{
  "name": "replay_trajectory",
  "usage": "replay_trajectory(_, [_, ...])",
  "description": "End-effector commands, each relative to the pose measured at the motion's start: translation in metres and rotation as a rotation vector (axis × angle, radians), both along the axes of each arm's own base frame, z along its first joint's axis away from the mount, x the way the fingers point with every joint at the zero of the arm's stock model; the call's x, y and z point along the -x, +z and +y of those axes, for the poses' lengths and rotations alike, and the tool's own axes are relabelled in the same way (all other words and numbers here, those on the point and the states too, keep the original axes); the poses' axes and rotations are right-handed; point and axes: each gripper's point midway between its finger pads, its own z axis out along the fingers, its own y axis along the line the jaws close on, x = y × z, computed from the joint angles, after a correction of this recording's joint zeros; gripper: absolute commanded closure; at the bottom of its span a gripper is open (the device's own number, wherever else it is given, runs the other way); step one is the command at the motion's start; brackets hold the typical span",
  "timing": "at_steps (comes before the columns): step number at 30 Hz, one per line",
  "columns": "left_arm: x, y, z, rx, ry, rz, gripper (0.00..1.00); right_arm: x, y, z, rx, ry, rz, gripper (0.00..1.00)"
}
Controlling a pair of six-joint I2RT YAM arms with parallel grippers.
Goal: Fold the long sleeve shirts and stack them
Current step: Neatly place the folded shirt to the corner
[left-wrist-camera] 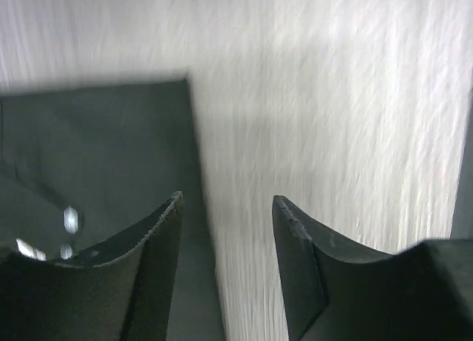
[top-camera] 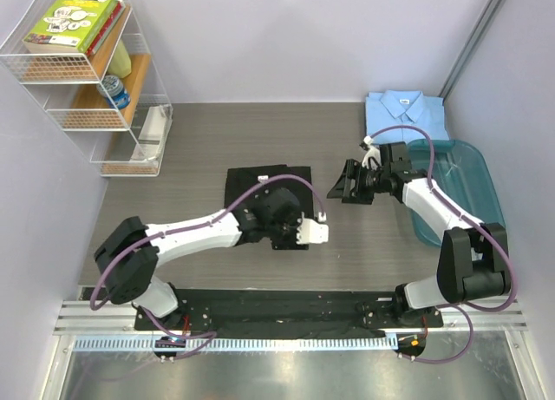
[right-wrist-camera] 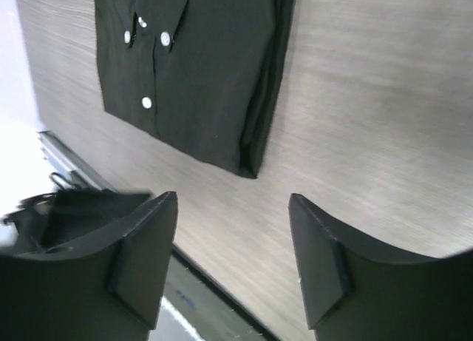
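Jaws open both sides: left gripper (left-wrist-camera: pixel 228 199) at edge of black shirt (top-camera: pixel 243 176) mid-frame, right gripper (right-wrist-camera: pixel 233 197) right of it, blue shirt (top-camera: pixel 406 114) upper right.

Bright, even light; left wrist view motion-blurred, black shirt (left-wrist-camera: pixel 96 149) soft.

**Colour survey: shirts and surroundings**

Black shirt (top-camera: pixel 244 180), plain, with small white buttons (right-wrist-camera: pixel 146 102), lies mid-tabletop. Light blue shirt (top-camera: pixel 405 114), plain, sits at the far right corner. Tabletop (top-camera: pixel 199 148) shows grey-brown wood grain. Tub (top-camera: pixel 473 192) is translucent teal. Book (top-camera: pixel 69 18) at the far left corner is lime green.
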Motion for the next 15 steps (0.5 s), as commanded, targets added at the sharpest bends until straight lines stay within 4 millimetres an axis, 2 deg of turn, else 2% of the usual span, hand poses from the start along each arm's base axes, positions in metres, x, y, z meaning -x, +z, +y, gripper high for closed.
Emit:
replay_trajectory(1, [-0.013, 0.020, -0.046, 0.109, -0.064, -0.173, 0.55, -0.006, 0.014, 0.009, -0.096, -0.035, -0.018, 0.36])
replay_trajectory(2, [-0.012, 0.008, -0.048, 0.086, -0.075, -0.160, 0.56, -0.003, 0.009, 0.009, -0.098, -0.041, -0.001, 0.37])
replay_trajectory(6, [-0.022, -0.013, -0.056, 0.045, -0.081, -0.177, 0.59, 0.001, -0.003, 0.010, -0.121, -0.056, 0.052, 0.44])
replay_trajectory(11, [-0.036, -0.028, -0.063, 0.039, -0.086, -0.215, 0.61, 0.005, -0.014, 0.015, -0.163, -0.060, 0.107, 0.48])
replay_trajectory(15, [-0.058, -0.040, -0.064, 0.026, -0.031, -0.189, 0.62, 0.008, -0.023, 0.018, -0.178, -0.055, 0.139, 0.50])
